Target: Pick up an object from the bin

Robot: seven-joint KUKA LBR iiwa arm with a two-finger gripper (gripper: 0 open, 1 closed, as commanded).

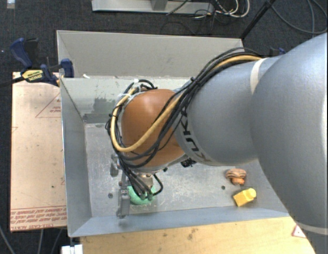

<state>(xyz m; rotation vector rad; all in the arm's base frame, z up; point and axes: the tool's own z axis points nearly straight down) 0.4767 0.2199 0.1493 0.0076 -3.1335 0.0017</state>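
- Your jaws are low in the bin's (73, 157) near-left corner, under the orange cover (148, 120). Cables hide them, so you cannot tell whether they are wide, narrow or gripping.
- The green thing (136, 197) lies right at the jaws, touching or just to the right of the one metal part you can see. Its long axis is hidden.
- The tan lump (236, 175) and yellow block (244, 196) sit well apart, to the right.
- Judge green your target: check that it is between the jaws before lifting.
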